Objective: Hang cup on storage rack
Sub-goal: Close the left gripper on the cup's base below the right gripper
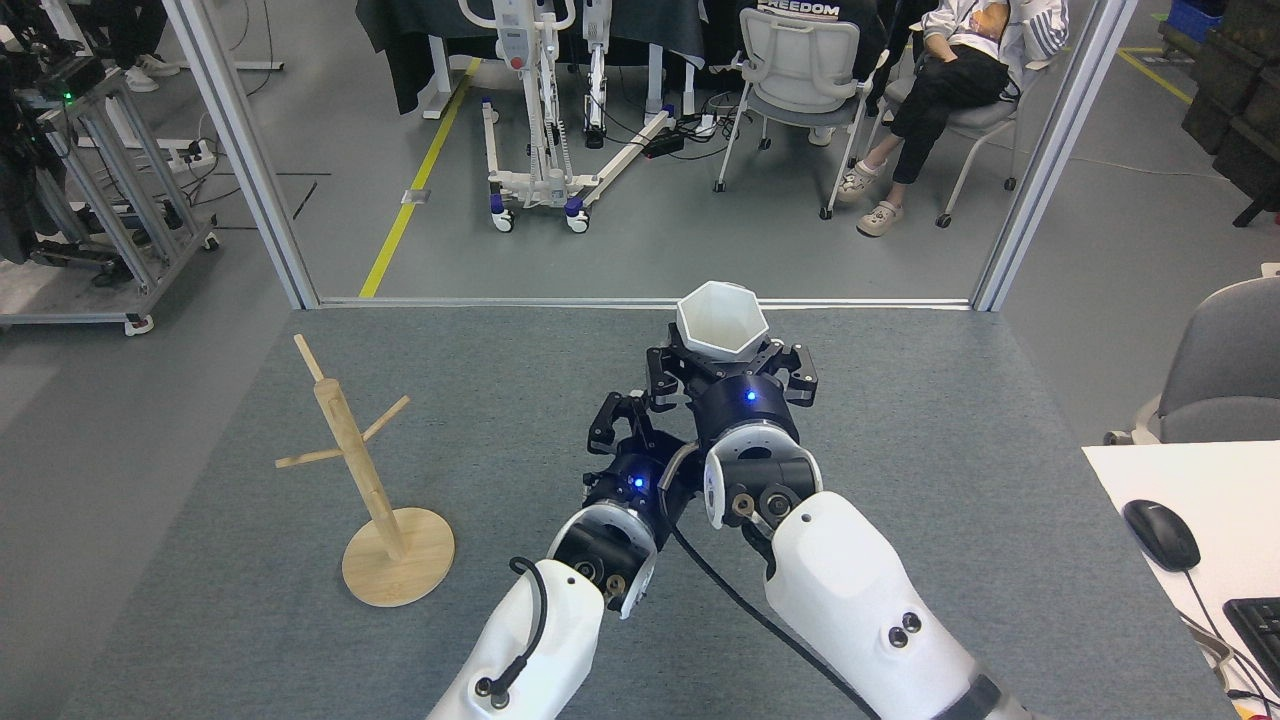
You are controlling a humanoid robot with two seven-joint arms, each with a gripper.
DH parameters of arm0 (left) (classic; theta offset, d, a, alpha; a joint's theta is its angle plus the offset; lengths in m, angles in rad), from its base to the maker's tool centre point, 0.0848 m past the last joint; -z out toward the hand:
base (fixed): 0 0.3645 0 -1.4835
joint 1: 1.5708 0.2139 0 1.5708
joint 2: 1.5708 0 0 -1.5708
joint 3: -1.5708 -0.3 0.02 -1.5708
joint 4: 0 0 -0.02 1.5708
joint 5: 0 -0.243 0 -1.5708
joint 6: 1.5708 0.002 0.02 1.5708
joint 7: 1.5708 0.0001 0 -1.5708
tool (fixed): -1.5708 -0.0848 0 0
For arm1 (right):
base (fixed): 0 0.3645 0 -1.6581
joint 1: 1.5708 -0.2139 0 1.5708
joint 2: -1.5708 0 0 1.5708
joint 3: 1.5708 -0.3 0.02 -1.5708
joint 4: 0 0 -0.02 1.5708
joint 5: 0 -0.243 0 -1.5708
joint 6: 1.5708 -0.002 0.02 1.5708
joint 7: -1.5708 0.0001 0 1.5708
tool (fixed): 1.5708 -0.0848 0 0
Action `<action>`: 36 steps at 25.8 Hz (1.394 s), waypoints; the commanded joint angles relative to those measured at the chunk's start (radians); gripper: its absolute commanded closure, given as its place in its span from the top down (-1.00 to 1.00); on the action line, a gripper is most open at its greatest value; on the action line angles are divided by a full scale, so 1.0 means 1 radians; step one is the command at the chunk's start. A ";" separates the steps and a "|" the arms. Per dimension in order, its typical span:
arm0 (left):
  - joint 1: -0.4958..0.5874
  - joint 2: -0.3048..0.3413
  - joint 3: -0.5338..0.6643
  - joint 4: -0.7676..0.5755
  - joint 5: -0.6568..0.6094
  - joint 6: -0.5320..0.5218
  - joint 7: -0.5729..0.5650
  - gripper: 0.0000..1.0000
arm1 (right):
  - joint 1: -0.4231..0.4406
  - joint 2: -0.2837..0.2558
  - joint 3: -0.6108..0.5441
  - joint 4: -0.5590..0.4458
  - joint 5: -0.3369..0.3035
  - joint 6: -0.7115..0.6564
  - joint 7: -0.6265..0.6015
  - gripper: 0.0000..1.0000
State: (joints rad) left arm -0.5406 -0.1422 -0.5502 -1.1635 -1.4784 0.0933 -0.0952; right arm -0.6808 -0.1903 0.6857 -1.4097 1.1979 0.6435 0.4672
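The storage rack [372, 480] stands upright at the left of the grey worktop [1000, 520]. The left claw [622, 420], fingers spread and empty, reaches forward at centre. Just right, the right claw [728, 362] points away, pinching the white cup [721, 320] upright, mouth upward.

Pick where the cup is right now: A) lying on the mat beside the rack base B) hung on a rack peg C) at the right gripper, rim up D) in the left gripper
C: the cup sits rim-up at the right gripper, far right of the storage rack, while the left gripper is below it, apart from the cup.
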 commanded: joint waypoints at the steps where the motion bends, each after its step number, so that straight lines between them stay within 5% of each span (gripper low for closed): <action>1: 0.033 0.001 -0.016 -0.007 0.003 -0.004 0.000 0.98 | 0.000 0.000 0.000 0.000 0.000 -0.002 -0.002 -0.87; 36: -0.041 -0.004 -0.005 -0.036 0.124 0.124 -0.017 0.98 | 0.004 0.012 0.002 0.005 0.000 -0.001 -0.002 -0.87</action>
State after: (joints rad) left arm -0.5742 -0.1446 -0.5550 -1.1978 -1.3544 0.2180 -0.1128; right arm -0.6776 -0.1781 0.6872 -1.4052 1.1980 0.6431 0.4647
